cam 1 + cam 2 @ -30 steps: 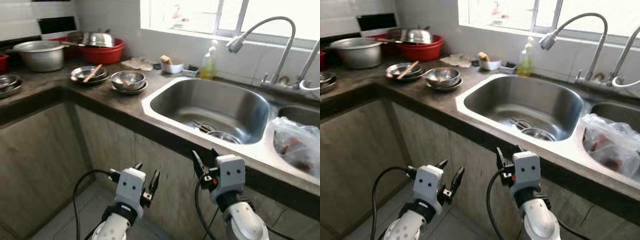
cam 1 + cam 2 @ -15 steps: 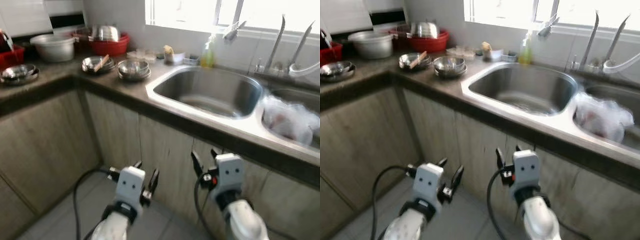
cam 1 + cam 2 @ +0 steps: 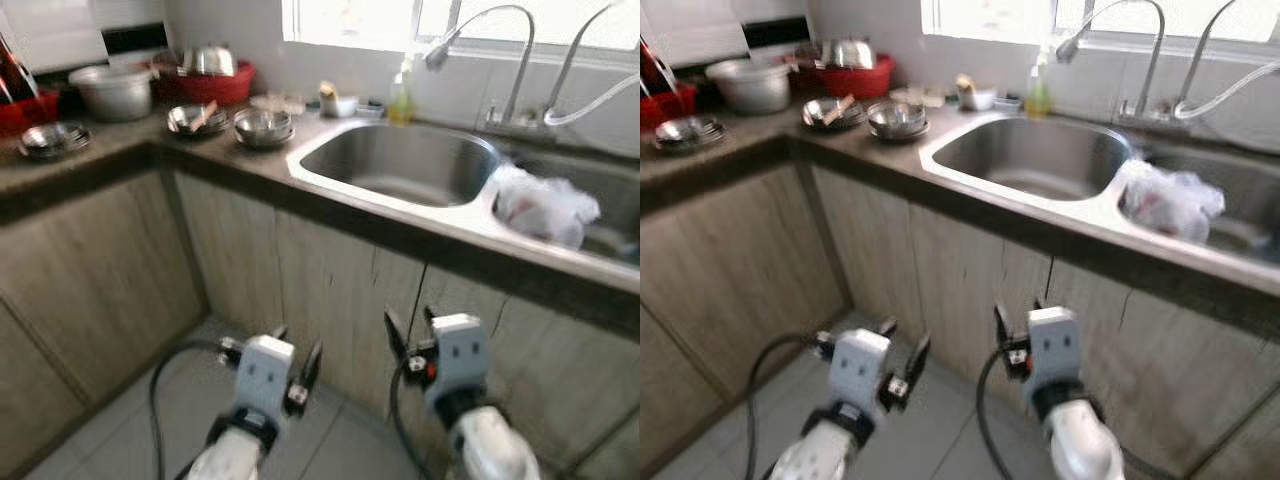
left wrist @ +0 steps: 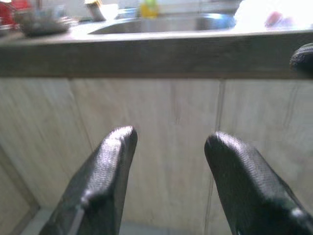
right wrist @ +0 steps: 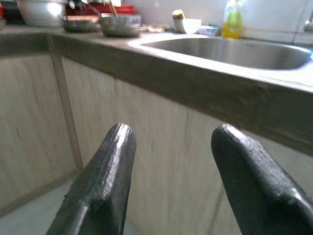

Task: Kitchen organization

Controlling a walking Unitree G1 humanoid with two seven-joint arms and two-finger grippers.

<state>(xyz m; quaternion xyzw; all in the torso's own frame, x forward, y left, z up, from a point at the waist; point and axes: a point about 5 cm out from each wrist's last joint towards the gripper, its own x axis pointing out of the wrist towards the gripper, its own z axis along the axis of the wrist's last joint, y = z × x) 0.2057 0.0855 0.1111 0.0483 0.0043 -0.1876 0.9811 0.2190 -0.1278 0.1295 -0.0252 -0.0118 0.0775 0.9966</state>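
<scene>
Steel bowls (image 3: 263, 127) stacked on counter (image 3: 120, 155) left of sink (image 3: 405, 176); left claw (image 3: 297, 362), right claw (image 3: 408, 332) low, both wide, empty.

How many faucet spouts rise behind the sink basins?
2: one gooseneck faucet arches over the left sink basin; a second faucet curves up further right, over the basin holding the plastic bag.

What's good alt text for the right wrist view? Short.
The right gripper, its two black fingers open and holding nothing, points at the wood-grain cabinet front below the dark countertop edge. Above the edge are the steel sink, a yellow soap bottle and stacked metal bowls.
</scene>
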